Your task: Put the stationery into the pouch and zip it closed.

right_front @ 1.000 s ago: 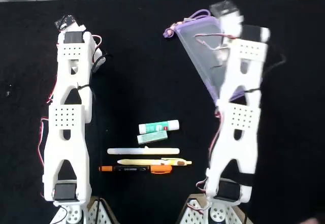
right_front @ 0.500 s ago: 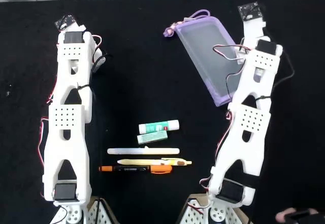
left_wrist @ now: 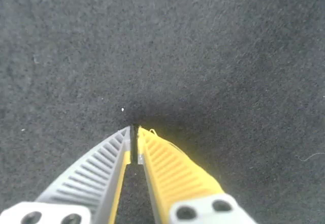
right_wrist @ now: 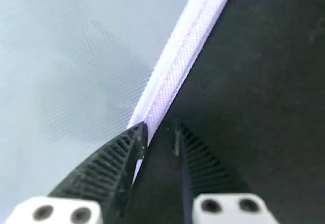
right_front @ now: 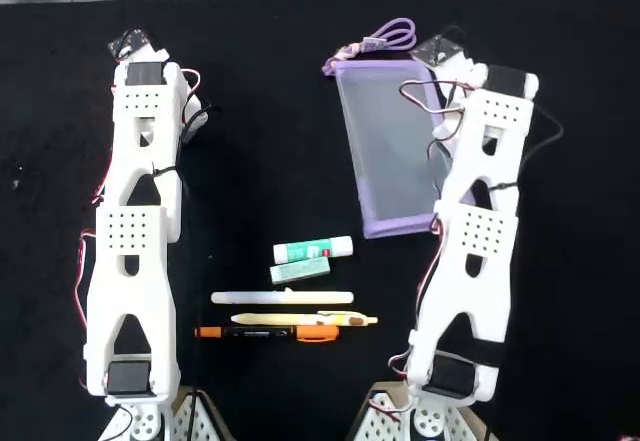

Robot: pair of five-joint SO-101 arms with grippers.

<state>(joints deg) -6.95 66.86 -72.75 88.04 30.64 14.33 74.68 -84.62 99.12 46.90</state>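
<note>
Your right gripper (right_wrist: 157,132) sat at the long purple edge of the pouch (right_front: 385,146), fingers slightly parted with dark table showing between them. Your left gripper (left_wrist: 134,132) was pressed together over the black table (right_front: 260,111). The stationery (right_front: 282,297) lay between both arms, just below the pouch and apart from it.

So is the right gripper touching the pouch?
Touching. In the right wrist view, one fingertip of the right gripper sits on the lilac edge of the pouch, with no gap between them.
</note>
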